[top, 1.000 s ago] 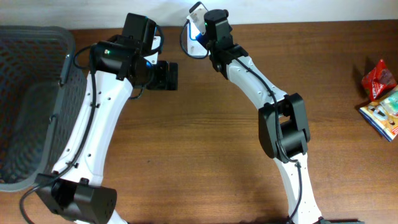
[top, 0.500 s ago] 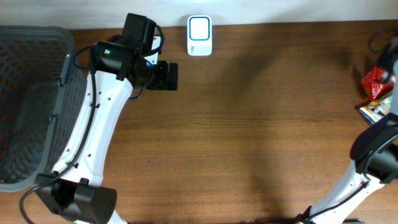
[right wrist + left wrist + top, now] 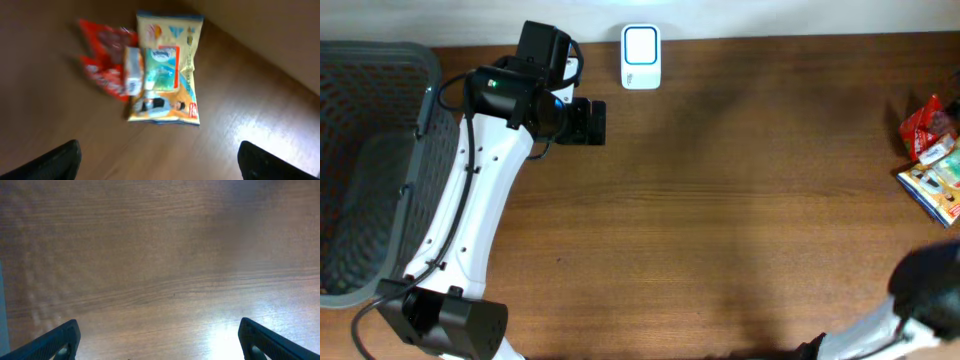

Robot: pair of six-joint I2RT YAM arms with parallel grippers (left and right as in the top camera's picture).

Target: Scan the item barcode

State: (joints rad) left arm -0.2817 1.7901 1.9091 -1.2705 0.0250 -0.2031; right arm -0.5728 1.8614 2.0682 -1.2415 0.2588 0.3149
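My right gripper (image 3: 159, 166) is released and holds nothing, above the yellow packet (image 3: 186, 92), which touches 1 red packet (image 3: 100, 75) at the right edge of the table (image 3: 720, 210). My left gripper (image 3: 159, 341) is released too. The scanner (image 3: 641, 44) is well apart.

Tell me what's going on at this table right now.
Nothing is being held. The right gripper hangs open above a small pile of snack packets at the right edge of the table, apparently having just released one after scanning. The left gripper is open too, hovering over bare wood near the white scanner at the far edge. A dark basket sits on the left.
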